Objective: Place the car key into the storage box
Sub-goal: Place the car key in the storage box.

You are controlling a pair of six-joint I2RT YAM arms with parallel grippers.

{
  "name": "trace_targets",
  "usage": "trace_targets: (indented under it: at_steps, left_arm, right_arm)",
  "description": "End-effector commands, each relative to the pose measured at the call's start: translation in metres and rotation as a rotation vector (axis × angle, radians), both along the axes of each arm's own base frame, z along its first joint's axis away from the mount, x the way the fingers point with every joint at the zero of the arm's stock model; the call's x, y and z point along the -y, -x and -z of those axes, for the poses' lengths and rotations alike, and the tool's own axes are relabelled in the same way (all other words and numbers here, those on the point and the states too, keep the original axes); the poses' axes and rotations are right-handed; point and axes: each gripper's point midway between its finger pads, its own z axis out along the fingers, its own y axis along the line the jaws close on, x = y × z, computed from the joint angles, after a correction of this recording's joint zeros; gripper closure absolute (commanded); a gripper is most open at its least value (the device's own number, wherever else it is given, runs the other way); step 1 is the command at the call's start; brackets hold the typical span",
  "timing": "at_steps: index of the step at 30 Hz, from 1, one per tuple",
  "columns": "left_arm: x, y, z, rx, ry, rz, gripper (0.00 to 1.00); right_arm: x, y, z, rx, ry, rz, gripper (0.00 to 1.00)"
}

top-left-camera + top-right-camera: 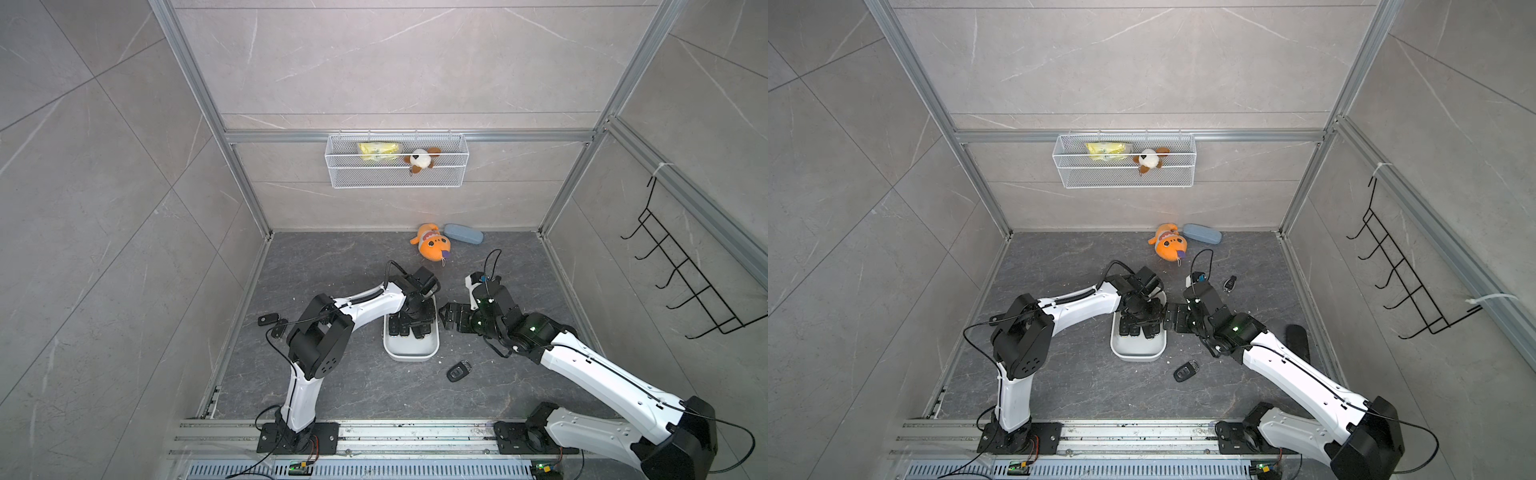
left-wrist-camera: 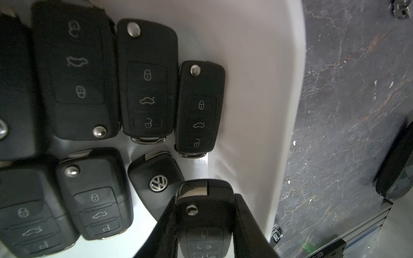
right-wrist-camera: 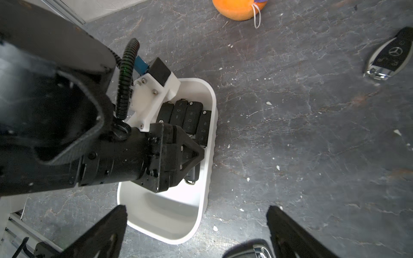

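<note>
Pale grey veined tile walls (image 1: 415,62) enclose my cell, edged with aluminium rails (image 1: 407,136). Surface (image 1: 332,266): dark marbled stone. White mesh basket (image 1: 374,176) on back wall, black hook rack (image 1: 685,272) to my right.

A dark grey, marble-veined slab (image 1: 332,266) serves as the work surface, flecked with small white crumbs. Near its middle sits a white, smooth plastic, rounded-rectangular tub (image 1: 410,350). Near the tub's front right corner lies a black oval key fob (image 1: 459,370). By the left edge, a black rectangular key fob (image 1: 268,319) lies just beside another black fob (image 1: 279,329). A silver-rimmed black fob with a star badge (image 3: 390,57) lies well apart from the tub. At the back wall, an orange plush toy (image 1: 432,247) lies just beside a blue-grey oblong case (image 1: 463,234).
</note>
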Motion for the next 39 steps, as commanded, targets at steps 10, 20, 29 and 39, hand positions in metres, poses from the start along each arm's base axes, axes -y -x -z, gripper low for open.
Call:
trace_targets:
  at_steps: [10,20,29,39]
  left_arm:
    - [0.012,-0.001,0.002,-0.013,0.018,0.061,0.55]
    - [0.009,-0.004,-0.016,0.026,0.020,0.054,0.49]
    - [-0.011,-0.011,-0.049,0.121,-0.016,0.021,0.41]
    - [-0.067,-0.024,-0.073,0.212,-0.116,-0.070,0.19]
  right_arm:
    - [0.008,0.004,0.005,-0.014,0.006,0.029,0.00]
    - [0.001,0.002,0.006,-0.018,-0.003,0.006,0.00]
    - [-0.017,-0.001,0.007,-0.032,-0.036,-0.064,0.00]
    - [-0.035,-0.008,0.009,-0.047,-0.057,-0.118,0.00]
